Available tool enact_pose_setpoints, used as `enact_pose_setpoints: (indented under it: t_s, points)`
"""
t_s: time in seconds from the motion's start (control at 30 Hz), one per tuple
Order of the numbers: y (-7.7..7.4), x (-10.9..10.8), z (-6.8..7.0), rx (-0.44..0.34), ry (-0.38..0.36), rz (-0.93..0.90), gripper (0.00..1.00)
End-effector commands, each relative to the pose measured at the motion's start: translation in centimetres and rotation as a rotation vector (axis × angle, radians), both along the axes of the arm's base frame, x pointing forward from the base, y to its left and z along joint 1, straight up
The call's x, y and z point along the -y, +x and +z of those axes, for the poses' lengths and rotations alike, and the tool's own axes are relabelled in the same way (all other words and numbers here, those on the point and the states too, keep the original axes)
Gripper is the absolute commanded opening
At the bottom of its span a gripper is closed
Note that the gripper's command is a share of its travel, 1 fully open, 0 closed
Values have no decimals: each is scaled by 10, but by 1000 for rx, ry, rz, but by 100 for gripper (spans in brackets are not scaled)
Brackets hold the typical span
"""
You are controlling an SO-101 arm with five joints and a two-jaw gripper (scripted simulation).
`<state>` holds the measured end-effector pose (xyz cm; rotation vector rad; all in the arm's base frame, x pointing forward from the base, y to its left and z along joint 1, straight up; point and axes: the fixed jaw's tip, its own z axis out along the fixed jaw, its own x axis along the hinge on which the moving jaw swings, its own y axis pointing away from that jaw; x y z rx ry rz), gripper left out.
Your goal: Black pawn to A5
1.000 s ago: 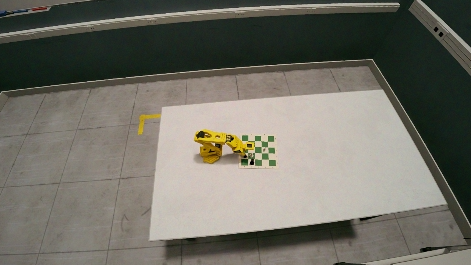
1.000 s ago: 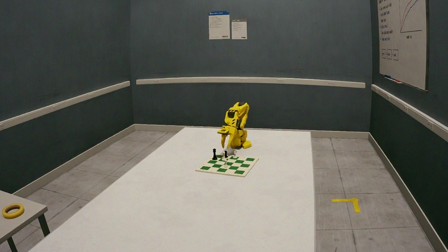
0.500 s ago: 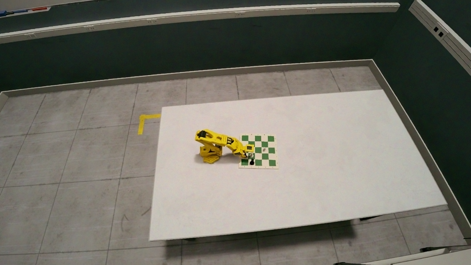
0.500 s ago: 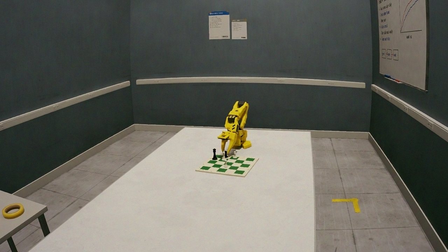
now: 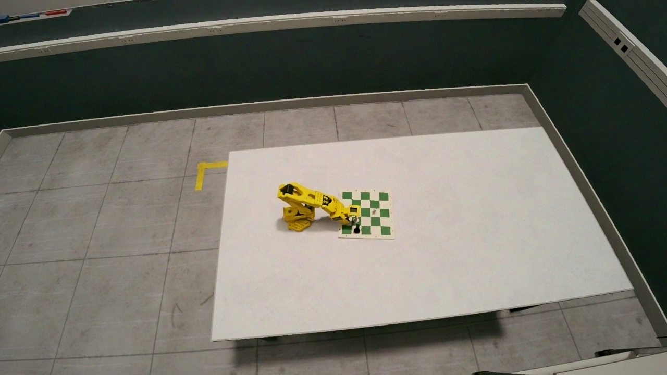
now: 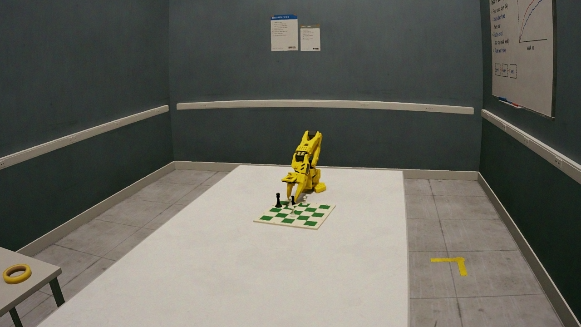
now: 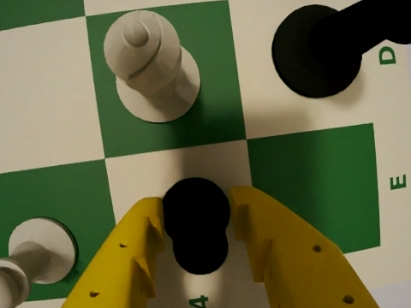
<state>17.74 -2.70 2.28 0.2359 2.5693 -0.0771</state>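
Note:
The black pawn (image 7: 197, 222) (image 6: 292, 200) stands upright on a light square at the board's near edge, just above the printed 4. My gripper (image 7: 197, 198) (image 5: 349, 220) (image 6: 292, 196) is low over the green and white chessboard (image 7: 320, 188) (image 5: 373, 236) (image 6: 284, 222). Its two yellow jaws stand slightly apart, one on each side of the pawn's head and close against it. In the top view the arm hides the pawn.
A tall black piece (image 7: 331, 48) (image 5: 356, 228) (image 6: 278, 200) stands one square away, by the letter D. A white bishop (image 7: 150, 65) stands straight ahead of the pawn, and a white pawn (image 7: 26, 259) at the left. A yellow ring (image 6: 16, 273) lies on a side table.

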Motion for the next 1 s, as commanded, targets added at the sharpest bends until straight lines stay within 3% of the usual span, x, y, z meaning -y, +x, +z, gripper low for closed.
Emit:
enact_pose_setpoints:
  t_s: [0.0, 0.97]
  points:
    - [-4, 1, -5, -20, 10, -16, 9]
    - [-6, 0, -5, -20, 10, -15, 9]
